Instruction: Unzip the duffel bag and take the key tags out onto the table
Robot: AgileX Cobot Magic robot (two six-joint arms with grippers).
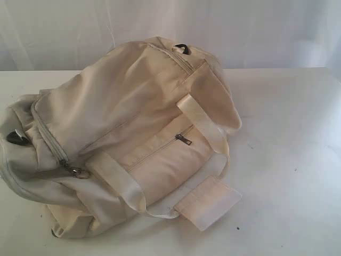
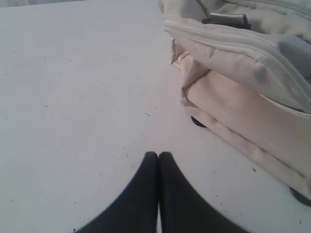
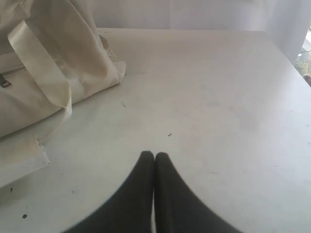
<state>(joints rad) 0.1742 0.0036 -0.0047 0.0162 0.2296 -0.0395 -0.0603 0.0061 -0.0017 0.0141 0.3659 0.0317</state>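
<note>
while duffel bag (image 1: 138,122) lies zipped on table (image 1: 287,160), left gripper (image 2: 158,155) and right gripper (image 3: 154,155) pressed together, empty.

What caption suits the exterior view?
Cream fabric duffel bag, zippers closed, resting on a plain white table.

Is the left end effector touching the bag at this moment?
Apart. The left wrist view shows it: a stretch of bare white table lies between the shut left end effector and the bag.
</note>
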